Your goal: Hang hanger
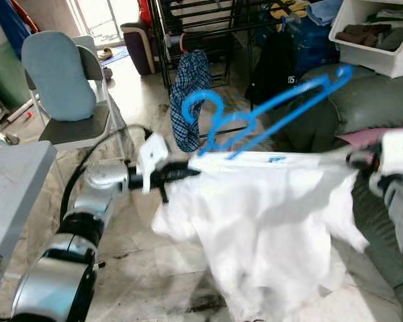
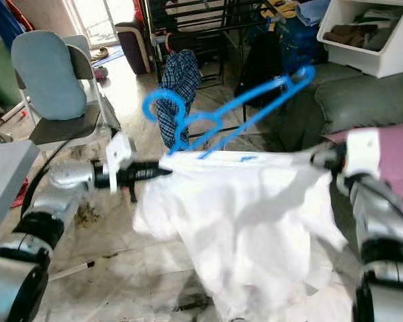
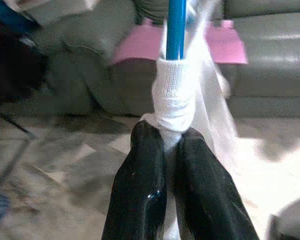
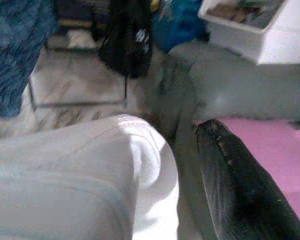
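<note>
White shirt (image 1: 269, 221) stretched between both grippers, blue hanger (image 1: 269, 111) riding its top edge.

Left gripper (image 3: 172, 142) pinched on collar and hanger; right gripper (image 2: 320, 158) grip unclear. Mid-carry; next, hooking onto black rack (image 1: 208, 27).

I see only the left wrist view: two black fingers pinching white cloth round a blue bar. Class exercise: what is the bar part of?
Observer: A blue plastic hanger with a white shirt draped below it.
Operator: Where is the hook?
Observer: It curls above the left gripper, free of any rail.
Operator: And the other arm?
Observer: The right gripper is at the shirt's far end.
</note>
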